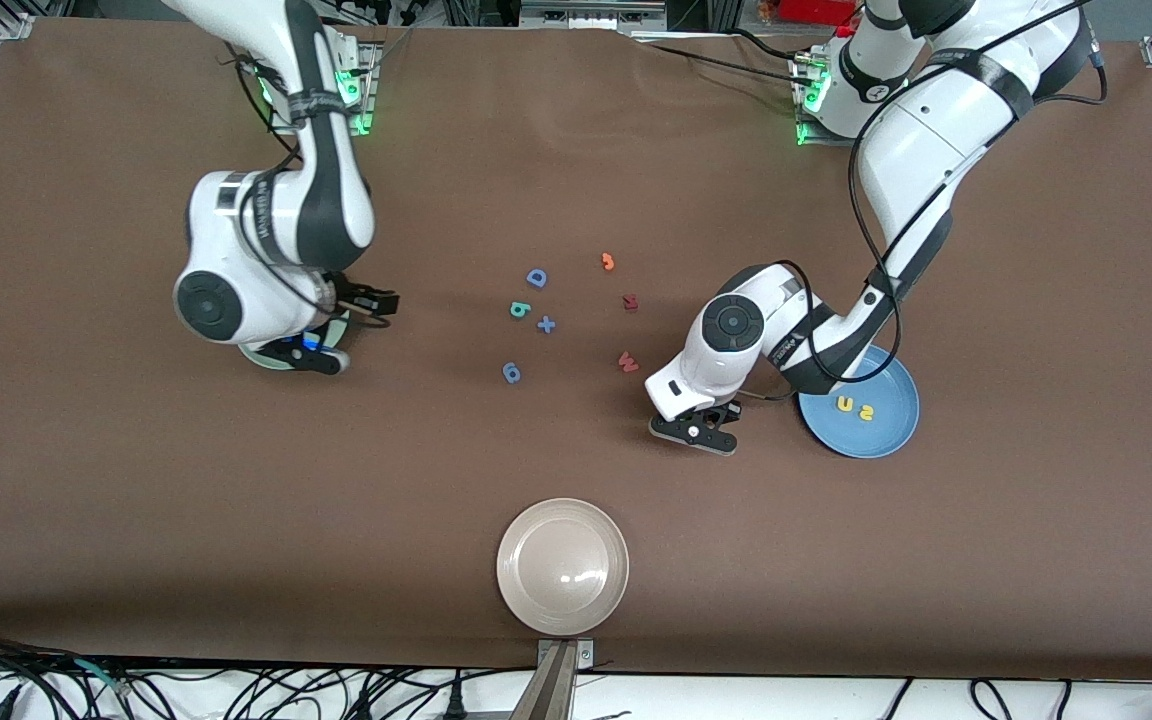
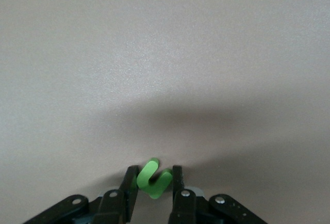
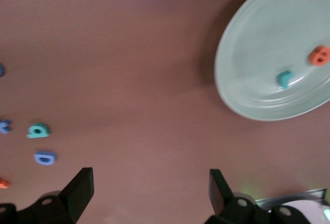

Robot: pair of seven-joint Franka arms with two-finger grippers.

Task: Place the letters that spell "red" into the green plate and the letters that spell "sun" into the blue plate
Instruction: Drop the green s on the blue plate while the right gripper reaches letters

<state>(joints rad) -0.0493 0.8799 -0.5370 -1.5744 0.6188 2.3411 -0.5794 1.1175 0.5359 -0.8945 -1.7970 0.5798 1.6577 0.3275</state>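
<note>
My left gripper [image 1: 714, 415] is down at the table beside the blue plate [image 1: 886, 432], shut on the green "n" [image 2: 153, 178]; its fingers [image 2: 131, 180] press the letter from both sides. The blue plate holds the yellow "u" [image 1: 844, 404] and yellow "s" [image 1: 866, 412]. My right gripper [image 1: 373, 303] hangs open and empty [image 3: 150, 177] by the green plate [image 1: 258, 357]. That green plate [image 3: 247, 53] holds the teal "r" [image 3: 284, 78] and orange "e" [image 3: 319, 55]. The teal "d" [image 1: 521, 310] [image 3: 38, 130] lies mid-table.
Around the teal "d" lie a blue D [image 1: 536, 277], a blue plus [image 1: 546, 324], another blue piece [image 1: 511, 373], a small orange piece [image 1: 608, 262], a dark red letter [image 1: 630, 302] and a red W [image 1: 627, 361]. A cream plate [image 1: 562, 520] sits nearest the front camera.
</note>
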